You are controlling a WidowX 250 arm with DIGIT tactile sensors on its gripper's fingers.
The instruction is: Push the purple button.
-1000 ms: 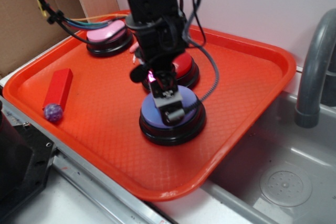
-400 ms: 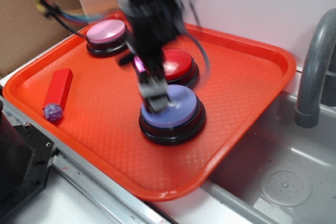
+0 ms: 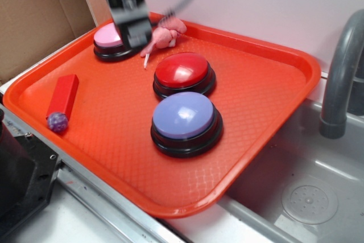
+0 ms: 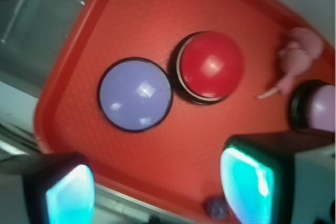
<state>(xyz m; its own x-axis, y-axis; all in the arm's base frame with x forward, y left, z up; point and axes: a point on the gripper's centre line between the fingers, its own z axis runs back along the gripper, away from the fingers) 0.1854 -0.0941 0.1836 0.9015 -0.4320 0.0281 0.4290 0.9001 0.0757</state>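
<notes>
Claw [image 3: 129, 18]: upper left of ext view, raised above the tray near the pink-topped button; blurred; in wrist view its two fingers [image 4: 247, 179] sit at the bottom edge w/ a wide gap betw them, so jaws apart, nothing held
Purple button [image 3: 186, 123]: centre of ext view, lavender dome on black base, resting on the tray; nothing touching it; in wrist view left of centre [image 4: 135, 95]
Red button [image 3: 183, 74]: just above the purple one in ext view, near but apart; wrist view shows it just right of it [image 4: 210, 66]
Pink-topped button [image 3: 108, 41]: upper left of tray, partly hidden behind the claw
Pink soft toy [image 3: 166, 36]: top of tray, right of the pink-topped button; thin pale tail pointing down-left
Red block [image 3: 63, 96]: left part of tray, lying flat; small purple ball [image 3: 56, 121] at its lower end, touching
Tray [image 3: 273, 89]: orange, textured, carries all the above
Sink [image 3: 301, 192]: lower right, grey; faucet [image 3: 341, 72] at right edge
</notes>
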